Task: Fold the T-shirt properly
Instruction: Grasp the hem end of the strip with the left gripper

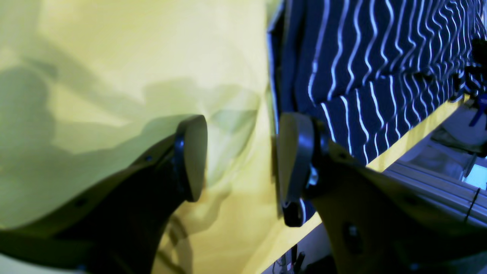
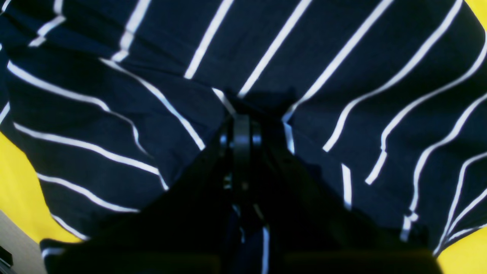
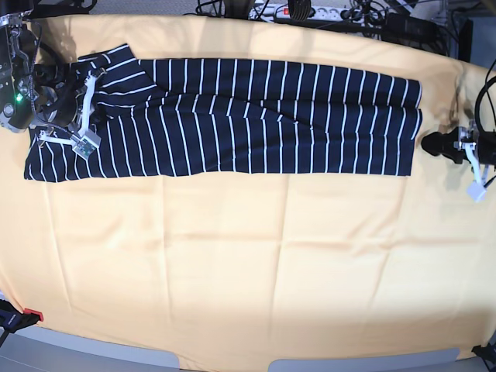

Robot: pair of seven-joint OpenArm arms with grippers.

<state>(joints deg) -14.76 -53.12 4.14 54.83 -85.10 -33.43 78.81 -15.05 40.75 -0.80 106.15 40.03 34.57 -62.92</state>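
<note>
Floor slats [image 1: 437, 186] beyond T-shirt [image 1: 380, 68]

Even overhead brightness, soft blur and dark claw shadows in both wrist views, edges curved.

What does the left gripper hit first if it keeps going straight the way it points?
Probably the T-shirt. The left gripper, jaws open, points at the shirt's near end edge across a narrow strip of yellow cloth. It may graze that cloth first; its height is unclear.
</note>
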